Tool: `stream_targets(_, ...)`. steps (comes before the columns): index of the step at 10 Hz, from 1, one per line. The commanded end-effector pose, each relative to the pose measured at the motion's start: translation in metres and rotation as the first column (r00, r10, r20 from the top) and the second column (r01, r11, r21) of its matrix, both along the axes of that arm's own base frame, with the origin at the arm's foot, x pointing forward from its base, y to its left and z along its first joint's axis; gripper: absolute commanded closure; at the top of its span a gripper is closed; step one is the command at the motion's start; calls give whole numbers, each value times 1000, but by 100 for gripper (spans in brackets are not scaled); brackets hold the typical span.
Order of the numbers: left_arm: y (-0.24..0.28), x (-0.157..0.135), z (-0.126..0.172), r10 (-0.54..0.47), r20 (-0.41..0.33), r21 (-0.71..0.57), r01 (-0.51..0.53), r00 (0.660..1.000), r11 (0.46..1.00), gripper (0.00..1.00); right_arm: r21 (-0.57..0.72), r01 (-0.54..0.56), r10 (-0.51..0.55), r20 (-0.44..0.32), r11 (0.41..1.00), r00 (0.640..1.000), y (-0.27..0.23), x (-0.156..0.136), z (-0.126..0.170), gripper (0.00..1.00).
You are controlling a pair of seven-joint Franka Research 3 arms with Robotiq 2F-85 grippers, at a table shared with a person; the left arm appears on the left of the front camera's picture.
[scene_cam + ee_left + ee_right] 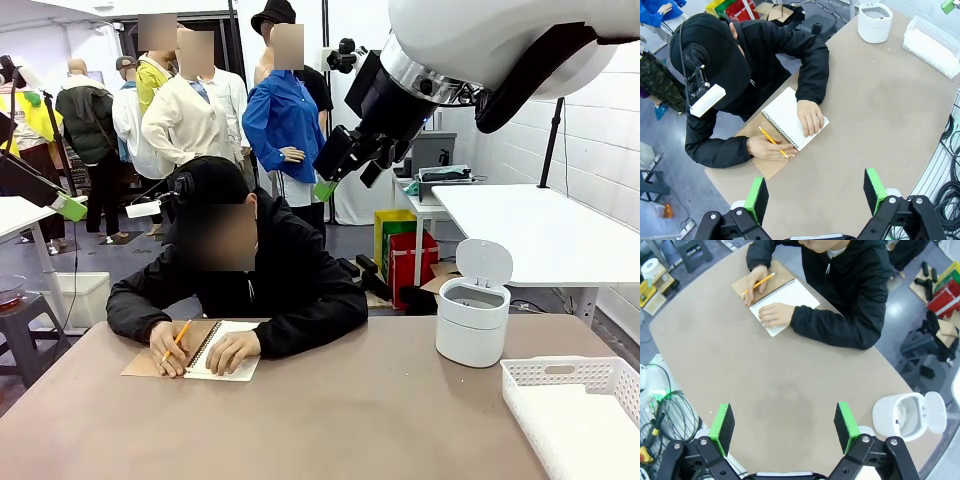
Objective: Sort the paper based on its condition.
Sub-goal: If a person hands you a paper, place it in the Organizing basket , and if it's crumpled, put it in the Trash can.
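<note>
The paper is in view. At the table's far side a person writes with a yellow pencil in a spiral notebook, one hand flat on its white page. My left gripper hangs open high above the table's left part, with nothing between its green pads; its pad shows at the left edge of the front view. My right gripper is also open and empty, high over the table's middle, and appears up in the air in the front view.
A white bin with its lid flipped up stands at the far right of the table. A white slotted basket sits at the near right corner. Cables hang by the table's edge. Bare brown tabletop spreads across the middle.
</note>
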State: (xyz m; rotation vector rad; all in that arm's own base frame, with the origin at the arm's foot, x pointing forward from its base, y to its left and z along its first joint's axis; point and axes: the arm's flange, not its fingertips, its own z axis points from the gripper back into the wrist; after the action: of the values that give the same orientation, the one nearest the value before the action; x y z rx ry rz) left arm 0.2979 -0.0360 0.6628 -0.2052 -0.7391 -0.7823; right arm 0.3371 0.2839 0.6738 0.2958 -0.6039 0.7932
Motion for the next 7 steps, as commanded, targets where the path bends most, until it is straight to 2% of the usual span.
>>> stream_targets(1,1,0,0,4,6,-2,-4,1000,1000,0,7,-4,4,-8,1000,1000,-1,2,-2,0)
stream_targets(7,1,0,0,4,6,-2,-4,1000,1000,0,7,-4,4,-8,1000,1000,-1,2,-2,0)
